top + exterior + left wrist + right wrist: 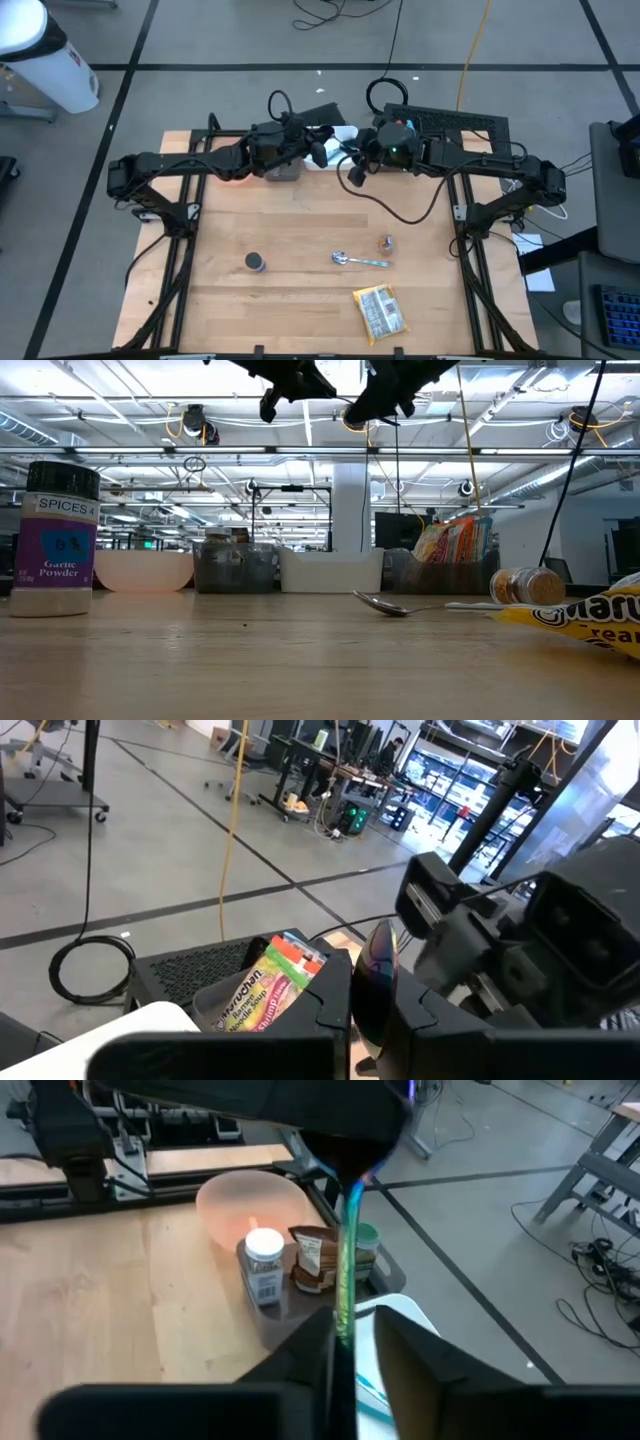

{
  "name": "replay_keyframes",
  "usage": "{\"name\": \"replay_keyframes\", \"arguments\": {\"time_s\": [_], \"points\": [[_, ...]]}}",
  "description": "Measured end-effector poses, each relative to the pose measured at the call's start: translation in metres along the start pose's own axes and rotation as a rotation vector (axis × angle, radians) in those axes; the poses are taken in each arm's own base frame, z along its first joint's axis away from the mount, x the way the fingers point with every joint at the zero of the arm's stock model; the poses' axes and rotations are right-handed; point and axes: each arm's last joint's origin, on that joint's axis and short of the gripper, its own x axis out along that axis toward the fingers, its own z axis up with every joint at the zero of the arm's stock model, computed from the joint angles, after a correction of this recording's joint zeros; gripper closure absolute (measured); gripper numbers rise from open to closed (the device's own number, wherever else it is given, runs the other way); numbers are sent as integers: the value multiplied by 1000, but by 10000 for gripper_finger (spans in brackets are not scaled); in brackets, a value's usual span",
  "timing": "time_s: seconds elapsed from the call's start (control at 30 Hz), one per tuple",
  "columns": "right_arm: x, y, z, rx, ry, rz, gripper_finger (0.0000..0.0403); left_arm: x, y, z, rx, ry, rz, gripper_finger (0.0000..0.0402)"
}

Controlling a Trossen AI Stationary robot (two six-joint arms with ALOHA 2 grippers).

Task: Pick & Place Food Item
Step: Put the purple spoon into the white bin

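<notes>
Both grippers are hanging over the table's point(300, 235) 12 o'clock edge, the left gripper point(318, 153) pressed together, the right gripper point(354, 175) pinching an iridescent strip point(346, 1270). The packet point(381, 311) is lying at 6 o'clock, well apart.

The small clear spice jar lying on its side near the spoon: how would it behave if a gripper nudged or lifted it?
The small clear spice jar lies on its side on the wooden table, so a nudge would probably roll it. Its smooth round wall may slip between fingers. It looks light and rigid, likely easy to lift.
</notes>
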Motion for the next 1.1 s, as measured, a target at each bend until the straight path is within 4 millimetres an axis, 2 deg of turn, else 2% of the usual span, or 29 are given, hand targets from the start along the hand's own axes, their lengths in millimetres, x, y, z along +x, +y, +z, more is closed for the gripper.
{"name": "replay_keyframes", "arguments": {"time_s": [0.13,0.43,0.63,0.87,1.1], "points": [[0,0,0,2,-4,2,394,0,0,0,1,2,4,388],[-1,0,1,3,-13,1,397,0,0,0,1,4,4,386],[-1,0,1,-7,-7,1,398,0,1,0,-10,18,-15,351],[-2,-1,2,2,-15,2,403,5,10,9,-33,59,-188,315],[-4,-9,6,43,-57,-3,401,3,25,30,-77,54,-359,271]]}}
